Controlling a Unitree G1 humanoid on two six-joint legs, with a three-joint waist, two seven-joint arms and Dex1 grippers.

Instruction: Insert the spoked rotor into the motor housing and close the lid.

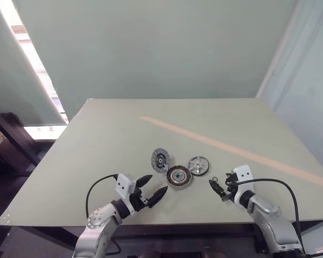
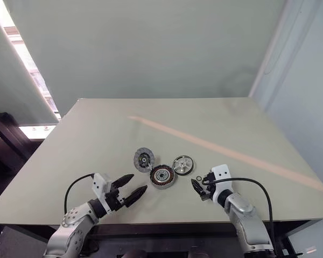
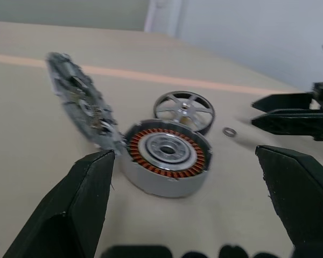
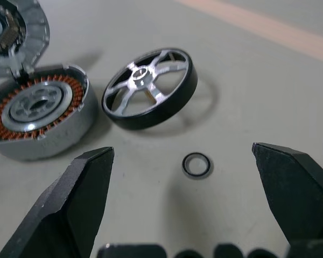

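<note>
Head view: the left end effector [image 1: 152, 188] hovers low over the worktop [image 1: 107, 134], fingers spread, aimed at the housing [image 1: 179, 177]; the right end effector [image 1: 217, 187], also spread, sits beside the rotor [image 1: 198, 165].

Left wrist view: copper windings ring the housing's silvery centre; the lid [image 3: 81, 105] leans tilted against it.

Right wrist view: a small ring [image 4: 196, 164] lies near the rotor.

Beige table [image 1: 124, 134], grey-green wall [image 1: 151, 48], perhaps window [image 1: 29, 54] left.
</note>
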